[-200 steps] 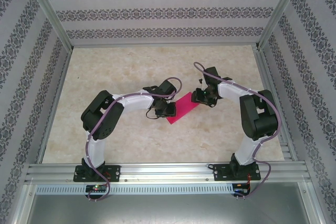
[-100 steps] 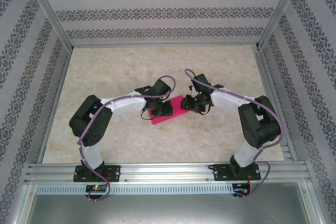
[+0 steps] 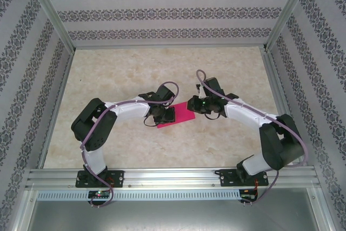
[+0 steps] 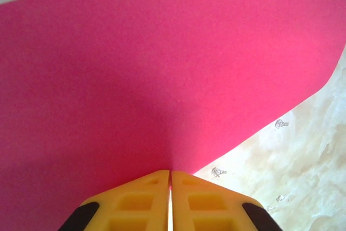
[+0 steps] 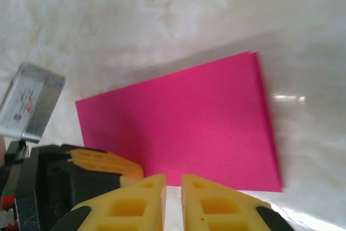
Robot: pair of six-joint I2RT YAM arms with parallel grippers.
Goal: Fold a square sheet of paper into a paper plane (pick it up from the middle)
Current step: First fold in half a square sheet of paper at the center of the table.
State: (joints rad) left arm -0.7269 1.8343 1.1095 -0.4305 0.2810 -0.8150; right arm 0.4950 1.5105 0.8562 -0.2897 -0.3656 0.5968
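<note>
Left gripper (image 4: 170, 172) clamped on the pink paper (image 4: 162, 68); right gripper (image 5: 173, 178) jaws nearly together, grip unclear. Creasing likely needs aligned edges and even tension.

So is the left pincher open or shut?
Shut. The left gripper has its yellow fingers pressed together, pinching the pink sheet of paper at its edge.

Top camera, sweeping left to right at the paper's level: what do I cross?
From the left: left arm's elbow → left gripper → pink paper → right gripper → right arm's elbow.
</note>
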